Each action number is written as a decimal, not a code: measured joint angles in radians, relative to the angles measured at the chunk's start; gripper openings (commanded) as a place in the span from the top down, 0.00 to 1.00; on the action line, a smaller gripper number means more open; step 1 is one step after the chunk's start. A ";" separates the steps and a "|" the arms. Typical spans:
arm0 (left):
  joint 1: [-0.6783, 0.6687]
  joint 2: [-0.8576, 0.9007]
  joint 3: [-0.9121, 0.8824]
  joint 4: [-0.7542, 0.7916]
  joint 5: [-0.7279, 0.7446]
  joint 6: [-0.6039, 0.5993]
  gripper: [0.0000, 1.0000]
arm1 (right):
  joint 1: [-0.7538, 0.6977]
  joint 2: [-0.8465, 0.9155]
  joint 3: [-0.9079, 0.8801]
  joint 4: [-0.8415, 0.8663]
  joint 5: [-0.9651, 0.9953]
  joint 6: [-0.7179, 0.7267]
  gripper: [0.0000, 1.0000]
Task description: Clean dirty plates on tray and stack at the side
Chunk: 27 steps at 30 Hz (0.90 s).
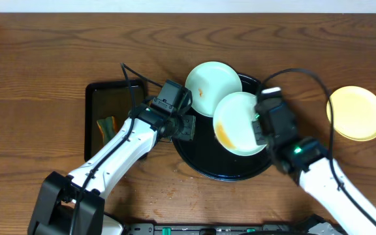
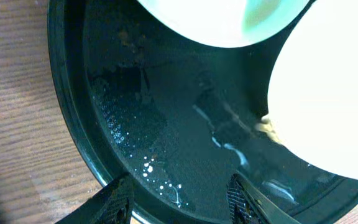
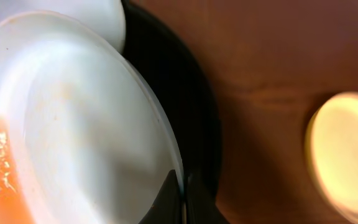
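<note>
- The right gripper (image 3: 180, 196) is clenched on the rim of 1 mint plate (image 1: 239, 124) over the tray (image 1: 207, 162); its orange smear lies opposite the fingers.
- The left gripper (image 2: 179, 202) is released and empty, with the tray's rim directly beneath.
- The second mint plate (image 1: 211, 85) sits just ahead of the left gripper.
- The yellow plate (image 1: 356, 113) rests on the table, off to the right gripper's right.

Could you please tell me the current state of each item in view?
Front mint plate: orange-smeared, rim pinched by right tool.
Rear mint plate: lightly smeared, overlapping tray rim.
Yellow plate: on table, off tray.
Left tool: open, empty, above tray.
Sponge: in rectangular tray.
</note>
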 measured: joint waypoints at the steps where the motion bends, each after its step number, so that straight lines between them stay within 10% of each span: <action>1: 0.000 0.000 0.000 -0.001 0.000 0.000 0.50 | 0.026 -0.011 0.000 0.000 0.030 0.000 0.99; 27: 0.000 0.000 0.000 -0.013 0.000 0.000 0.50 | 0.505 -0.080 0.000 0.069 0.637 -0.298 0.99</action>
